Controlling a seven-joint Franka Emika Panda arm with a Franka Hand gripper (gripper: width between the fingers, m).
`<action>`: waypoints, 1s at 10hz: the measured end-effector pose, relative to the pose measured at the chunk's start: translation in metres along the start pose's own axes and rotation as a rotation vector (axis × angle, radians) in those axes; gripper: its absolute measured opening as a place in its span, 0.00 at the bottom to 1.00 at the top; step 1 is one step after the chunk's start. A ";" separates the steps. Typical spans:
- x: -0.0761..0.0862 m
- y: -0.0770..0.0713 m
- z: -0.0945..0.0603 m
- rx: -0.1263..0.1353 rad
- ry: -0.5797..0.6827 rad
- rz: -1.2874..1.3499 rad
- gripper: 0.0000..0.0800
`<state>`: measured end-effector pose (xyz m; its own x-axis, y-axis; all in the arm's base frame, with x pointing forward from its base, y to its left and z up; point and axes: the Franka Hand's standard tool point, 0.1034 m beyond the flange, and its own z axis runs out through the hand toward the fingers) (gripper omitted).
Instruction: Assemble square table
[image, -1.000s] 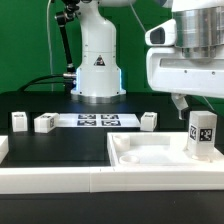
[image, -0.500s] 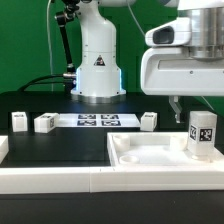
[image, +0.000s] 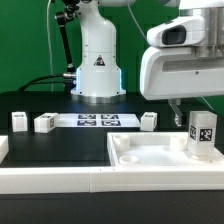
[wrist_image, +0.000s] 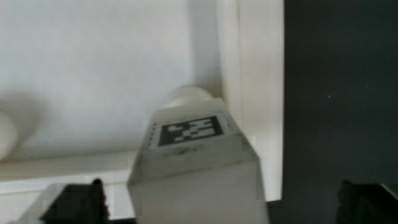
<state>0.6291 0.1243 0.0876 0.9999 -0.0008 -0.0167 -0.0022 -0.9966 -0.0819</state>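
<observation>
Black tabletop (image: 60, 148), green backdrop (image: 22, 40); fingers (wrist_image: 75, 204) spread astride leg (wrist_image: 187, 150) upright in tray top (image: 150, 156).

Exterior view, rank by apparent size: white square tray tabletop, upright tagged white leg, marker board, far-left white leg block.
1. white square tray tabletop
2. upright tagged white leg, nearer camera, so unsure against marker board
3. far-left white leg block

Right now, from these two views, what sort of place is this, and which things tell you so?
Probably a robotics lab bench: a white robot arm stands behind a black work surface, the marker board lies on it, a tagged white leg sits beside it, and a green backdrop hangs behind.
</observation>
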 end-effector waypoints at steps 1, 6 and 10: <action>0.000 0.002 0.000 0.000 0.000 -0.108 0.81; 0.001 0.006 0.000 -0.002 0.001 -0.133 0.37; 0.000 0.008 0.001 0.013 -0.003 0.139 0.37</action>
<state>0.6295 0.1166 0.0861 0.9898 -0.1391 -0.0316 -0.1414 -0.9857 -0.0913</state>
